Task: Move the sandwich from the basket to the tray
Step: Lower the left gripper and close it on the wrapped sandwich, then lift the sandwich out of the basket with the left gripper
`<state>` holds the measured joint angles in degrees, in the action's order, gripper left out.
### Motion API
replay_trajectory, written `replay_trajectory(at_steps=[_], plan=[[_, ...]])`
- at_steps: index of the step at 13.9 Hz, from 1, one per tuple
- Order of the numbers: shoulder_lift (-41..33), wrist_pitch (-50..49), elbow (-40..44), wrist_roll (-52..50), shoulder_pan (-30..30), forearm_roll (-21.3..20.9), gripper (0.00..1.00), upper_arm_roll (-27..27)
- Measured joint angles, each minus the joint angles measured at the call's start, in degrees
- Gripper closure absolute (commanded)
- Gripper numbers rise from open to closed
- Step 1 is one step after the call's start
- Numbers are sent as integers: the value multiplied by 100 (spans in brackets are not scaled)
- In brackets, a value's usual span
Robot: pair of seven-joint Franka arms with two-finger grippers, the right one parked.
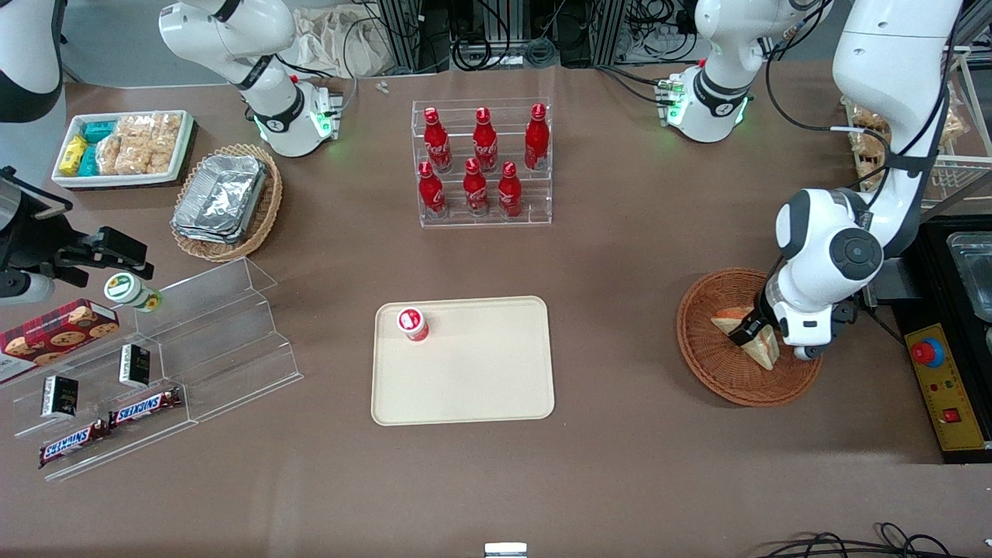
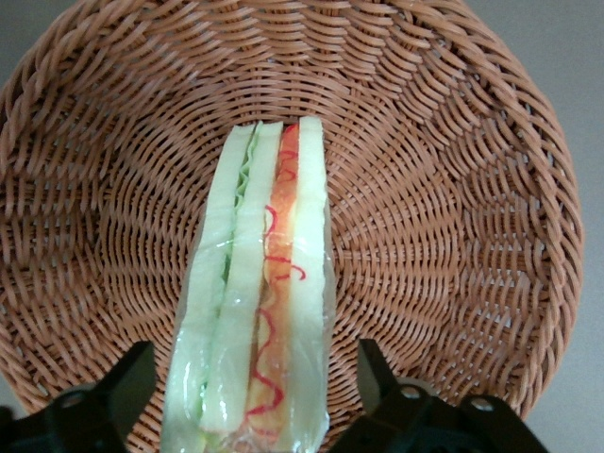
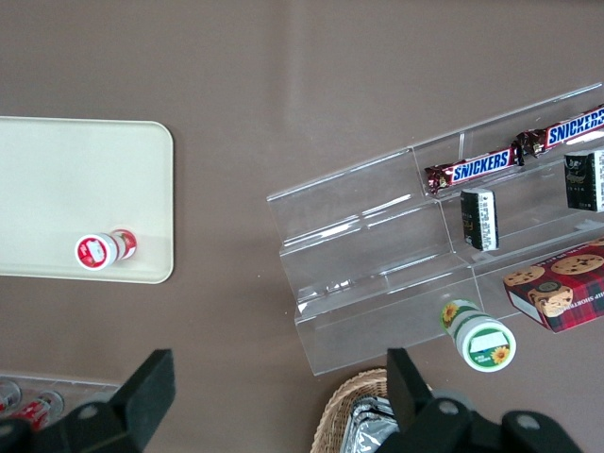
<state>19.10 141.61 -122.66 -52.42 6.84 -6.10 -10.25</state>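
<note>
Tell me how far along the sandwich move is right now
Early stage. The gripper is down in the basket with one finger on each side of the sandwich, open and not yet clamped. The sandwich lies in the basket, unlifted. Left to do: close on it, lift, carry it to the tray, which so far holds only a small red-capped bottle, and release.

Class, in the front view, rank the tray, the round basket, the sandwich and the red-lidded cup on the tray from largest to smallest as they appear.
1. Tray
2. Basket
3. Sandwich, partly hidden by the open gripper around it
4. Cup
</note>
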Motion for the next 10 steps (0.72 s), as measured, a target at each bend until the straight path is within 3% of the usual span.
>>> replay_trajectory(at_steps=[1,10], plan=[[0,2,0,0,0,-3,100,0],[-2,-283,260,119,55,-88,100,12]])
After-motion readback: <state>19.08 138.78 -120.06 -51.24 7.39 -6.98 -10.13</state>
